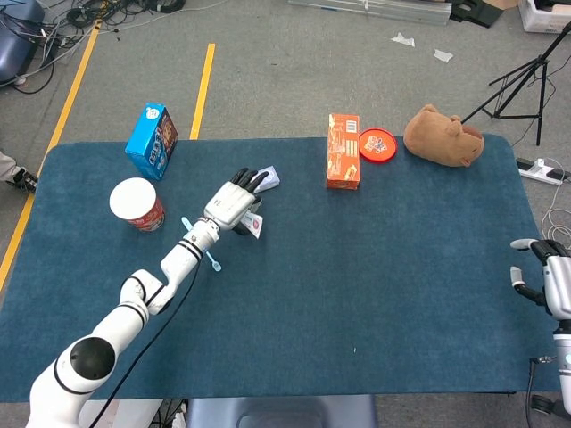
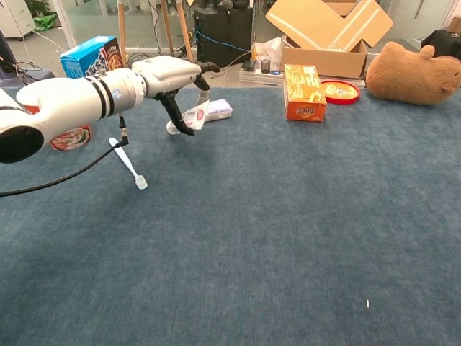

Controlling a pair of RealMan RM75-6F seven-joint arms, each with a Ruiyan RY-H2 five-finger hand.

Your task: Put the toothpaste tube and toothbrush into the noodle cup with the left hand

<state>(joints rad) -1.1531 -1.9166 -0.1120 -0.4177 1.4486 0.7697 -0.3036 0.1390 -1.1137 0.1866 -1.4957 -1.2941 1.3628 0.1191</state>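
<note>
Bright, even overhead light, soft faint shadows, both views sharp, no glare or blur.

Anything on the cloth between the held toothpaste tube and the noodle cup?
Only the toothbrush, lying on the table; the head view shows it between the toothpaste tube in the left hand and the noodle cup.

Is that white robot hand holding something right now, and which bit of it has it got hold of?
Yes. The left hand pinches the toothpaste tube near its upper end, between thumb and fingers, with its lower end still resting on the table. The right hand holds nothing.
</note>
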